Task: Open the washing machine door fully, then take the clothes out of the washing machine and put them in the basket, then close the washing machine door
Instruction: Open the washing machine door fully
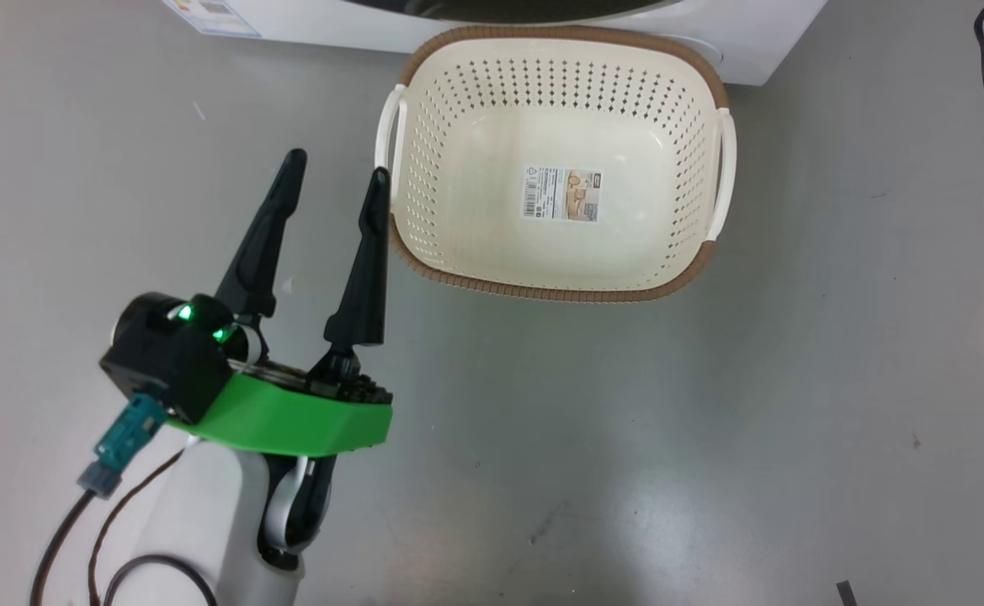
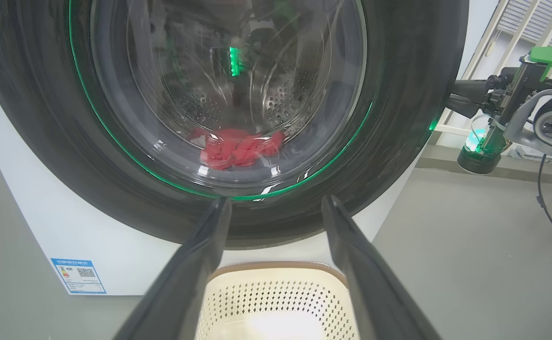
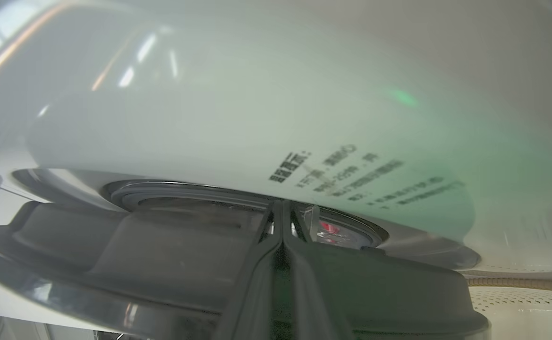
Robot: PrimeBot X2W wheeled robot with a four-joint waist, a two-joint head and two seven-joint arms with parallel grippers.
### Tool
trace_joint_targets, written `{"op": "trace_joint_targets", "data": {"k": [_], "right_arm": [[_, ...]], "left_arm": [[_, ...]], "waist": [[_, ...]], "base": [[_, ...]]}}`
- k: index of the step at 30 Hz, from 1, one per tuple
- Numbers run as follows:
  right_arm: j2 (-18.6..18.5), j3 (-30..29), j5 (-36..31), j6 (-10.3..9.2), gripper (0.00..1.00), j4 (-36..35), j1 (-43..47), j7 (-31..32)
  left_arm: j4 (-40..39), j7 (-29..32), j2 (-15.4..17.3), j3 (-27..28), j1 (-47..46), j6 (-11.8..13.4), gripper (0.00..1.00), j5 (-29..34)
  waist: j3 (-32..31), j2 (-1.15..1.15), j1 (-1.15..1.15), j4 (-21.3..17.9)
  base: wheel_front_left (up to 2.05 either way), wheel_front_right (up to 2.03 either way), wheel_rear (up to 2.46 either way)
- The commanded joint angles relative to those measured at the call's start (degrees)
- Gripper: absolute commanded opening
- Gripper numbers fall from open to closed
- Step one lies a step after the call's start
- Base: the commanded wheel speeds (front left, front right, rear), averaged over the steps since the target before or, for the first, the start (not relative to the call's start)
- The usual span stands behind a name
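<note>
The door [image 2: 398,118] stands just beyond the left gripper's [image 2: 276,200] spread fingers, with red clothes [image 2: 238,148] behind its glass, inside the washer [image 2: 68,236]. The basket [image 2: 276,302] sits low between those fingers. The right gripper's [image 3: 280,204] fingers are pressed together, tips at the door's edge.

Head view looks steeply down at floor [image 1: 710,421], basket [image 1: 542,292] mid-frame, washing machine [image 1: 332,21] base at top edge. Left wrist view sits low, faces door [image 2: 398,118] square-on, fairly near. Right wrist view very close at door edge, blurry. Basket shared by all three
</note>
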Motion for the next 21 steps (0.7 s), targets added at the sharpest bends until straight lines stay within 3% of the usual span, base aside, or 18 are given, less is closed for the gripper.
{"op": "trace_joint_targets", "data": {"k": [1,9,21], "right_arm": [[1.00,0.53,-0.81,0.29,0.00,-1.07,-1.89,0.63],[1.33,1.62,-0.88,0.29,0.00,0.44,-4.33,5.39],[1.83,1.85,-0.24,0.29,0.00,-2.42,-1.10,9.04]], "left_arm": [[-1.35,-0.45,1.16,1.47,-0.64,-0.38,1.00,-0.36],[-1.08,-0.45,1.16,1.36,-0.99,-0.29,1.00,-0.65],[-1.07,-0.45,1.16,2.01,-1.07,0.19,1.00,-0.45]], "waist": [[0.22,0.00,0.00,0.06],[0.80,0.00,0.00,-0.01],[0.09,0.00,0.00,-1.25]], "base": [[0.00,0.00,0.00],[0.00,0.00,0.00],[0.00,0.00,0.00]]}}
